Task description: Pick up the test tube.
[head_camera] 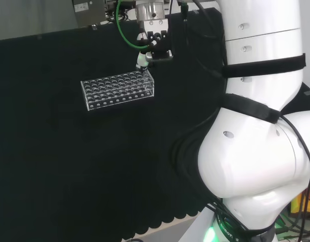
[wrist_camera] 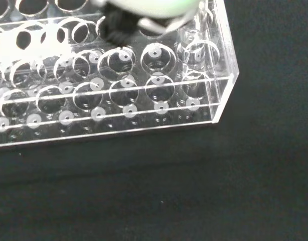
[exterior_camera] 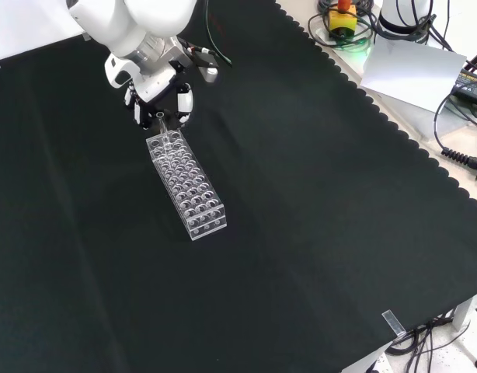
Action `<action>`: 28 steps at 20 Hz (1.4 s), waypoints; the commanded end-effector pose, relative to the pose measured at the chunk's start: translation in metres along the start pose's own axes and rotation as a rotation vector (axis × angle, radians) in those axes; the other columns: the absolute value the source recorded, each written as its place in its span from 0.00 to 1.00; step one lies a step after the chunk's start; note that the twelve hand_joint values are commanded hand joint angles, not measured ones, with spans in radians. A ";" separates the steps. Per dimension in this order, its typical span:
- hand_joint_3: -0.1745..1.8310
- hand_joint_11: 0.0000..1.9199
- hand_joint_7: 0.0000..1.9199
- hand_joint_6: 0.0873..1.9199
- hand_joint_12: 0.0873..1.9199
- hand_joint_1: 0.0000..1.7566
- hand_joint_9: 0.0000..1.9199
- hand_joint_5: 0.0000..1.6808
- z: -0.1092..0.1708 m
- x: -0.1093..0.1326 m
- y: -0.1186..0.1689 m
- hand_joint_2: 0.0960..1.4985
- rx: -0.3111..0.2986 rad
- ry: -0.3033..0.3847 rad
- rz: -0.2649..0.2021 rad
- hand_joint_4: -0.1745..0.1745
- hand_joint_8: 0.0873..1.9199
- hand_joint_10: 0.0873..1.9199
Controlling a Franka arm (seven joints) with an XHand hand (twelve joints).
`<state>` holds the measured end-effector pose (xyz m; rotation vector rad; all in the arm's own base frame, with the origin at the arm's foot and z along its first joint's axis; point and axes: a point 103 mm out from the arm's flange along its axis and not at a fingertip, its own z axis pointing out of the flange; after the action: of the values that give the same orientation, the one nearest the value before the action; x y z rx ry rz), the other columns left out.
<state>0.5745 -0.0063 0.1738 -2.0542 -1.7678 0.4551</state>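
Where the black cloth (exterior_camera: 301, 233) covers the desk, 1 clear rack (exterior_camera: 187, 184) with rows of round holes lies flat. In the front view the hand (exterior_camera: 157, 97) hangs over the rack's far end, its black and white fingers (exterior_camera: 184, 101) curled down around a thin clear tube (exterior_camera: 160, 120) that stands upright at that end. Whether the fingers touch the tube I cannot tell. In the head view the hand (head_camera: 154, 48) sits above the rack's (head_camera: 118, 90) right end, with a pale fingertip (head_camera: 141, 61) just over the corner holes. The wrist view looks down on the rack's (wrist_camera: 144, 95) corner, a blurred white part of the hand (wrist_camera: 154, 7) above the holes. The white arm (head_camera: 256, 126) stands at the head view's right.
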 end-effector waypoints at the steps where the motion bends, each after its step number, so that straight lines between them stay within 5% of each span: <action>1: 0.28 0.44 0.83 0.37 0.63 0.68 0.77 0.68 -0.002 0.005 -0.004 0.53 -0.139 0.162 0.057 0.00 0.31 0.25; 7: 0.34 0.59 0.84 0.34 0.52 0.69 0.80 0.72 -0.014 0.007 -0.004 0.48 -0.187 0.279 0.100 0.00 0.33 0.30; 28: 0.37 0.59 0.84 0.32 0.50 0.69 0.80 0.74 -0.080 -0.007 -0.034 0.45 -0.246 0.368 0.090 0.00 0.34 0.32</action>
<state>0.5825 -0.0152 0.2399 -2.2282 -1.5738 -0.0673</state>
